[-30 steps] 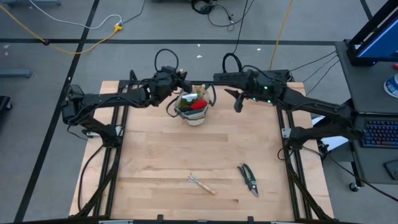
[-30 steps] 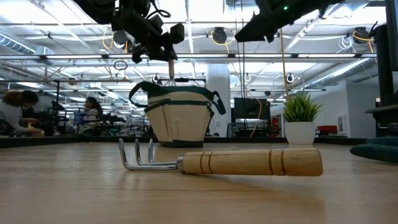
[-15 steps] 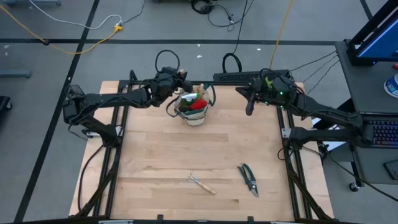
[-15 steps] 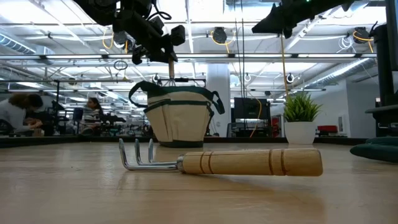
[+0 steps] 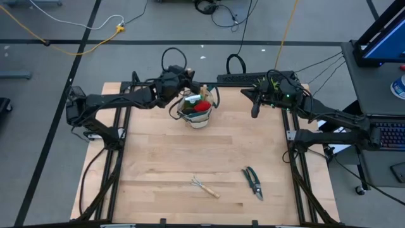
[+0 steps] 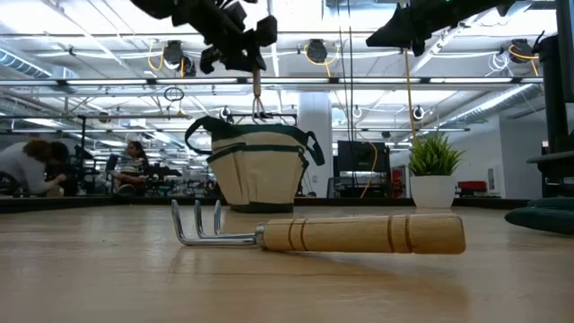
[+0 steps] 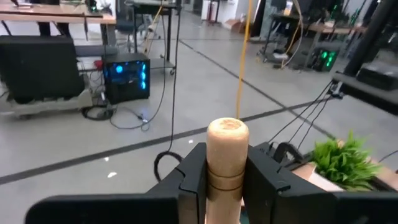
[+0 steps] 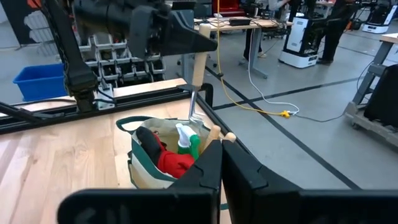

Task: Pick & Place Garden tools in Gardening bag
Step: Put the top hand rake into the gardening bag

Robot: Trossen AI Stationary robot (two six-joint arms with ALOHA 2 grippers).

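Left gripper [image 5: 188, 81] is clamped on a wooden-handled fork [image 8: 197, 68], hanging tines-down over the gardening bag [image 5: 196, 112] near the top centre of the high view. Red-black glove [image 8: 163, 155] and green spray bottle [image 8: 188, 140] sit inside. Right gripper [image 5: 255, 111], fingers together, hovers to the bag's right. Rake [image 5: 205, 187] and pruning shears [image 5: 254, 182] lie lower centre on the table [image 5: 158, 158]; potted plant [image 6: 433, 175] stands behind.

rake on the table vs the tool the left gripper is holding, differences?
The rake lies flat and free on the table; the held tool hangs upright over the gardening bag. The rake's tines show; the held tool's pronged head shows too. The left gripper grips only the held tool. Both have wooden handles.
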